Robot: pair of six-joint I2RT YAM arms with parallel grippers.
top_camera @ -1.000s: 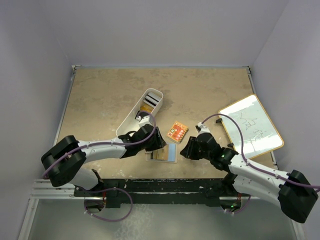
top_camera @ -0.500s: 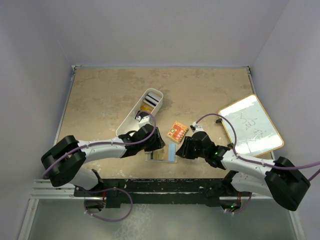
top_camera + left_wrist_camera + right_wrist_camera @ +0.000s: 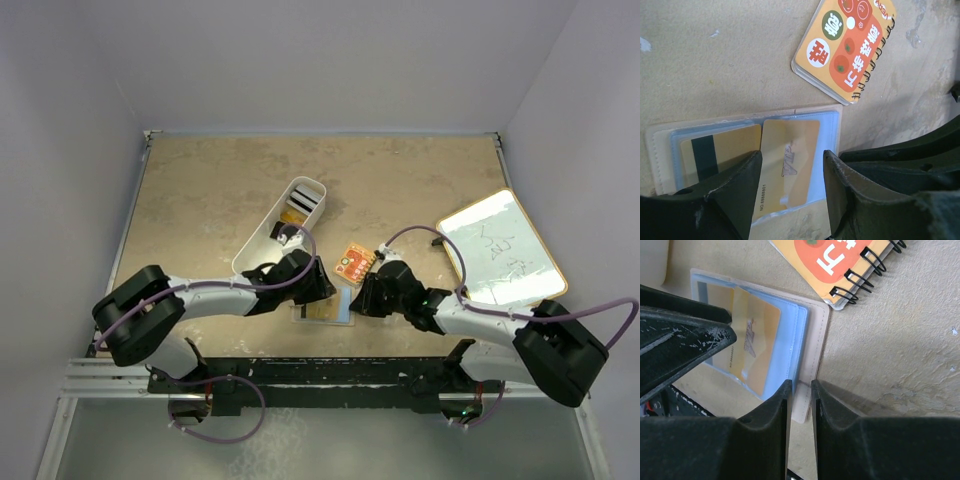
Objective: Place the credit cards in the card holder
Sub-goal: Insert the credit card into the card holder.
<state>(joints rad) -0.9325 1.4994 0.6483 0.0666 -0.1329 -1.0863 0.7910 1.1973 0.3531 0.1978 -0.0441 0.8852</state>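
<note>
The card holder (image 3: 325,311) lies open on the table, with a beige rim (image 3: 818,340) and blue inner slots. My left gripper (image 3: 792,155) straddles a gold credit card (image 3: 790,145) marked VIP, gripping its long edges. This card sits askew over the right-hand slots (image 3: 756,347). A second gold card with a black stripe (image 3: 722,150) sits in the left slot. My right gripper (image 3: 801,385) hovers at the holder's right edge, and only a narrow gap remains between its fingers, with the beige rim showing through. More credit cards (image 3: 303,203) stand in the white bin.
A long white bin (image 3: 262,250) lies behind the left gripper. An orange-red spiral-bound packet (image 3: 354,262) lies just beyond the holder, close to both grippers. A whiteboard with a wooden frame (image 3: 500,250) lies at the right edge of the table.
My right arm has moved left to the holder's right edge and its fingers have narrowed. The left gripper has stayed over the holder with the gold card.
</note>
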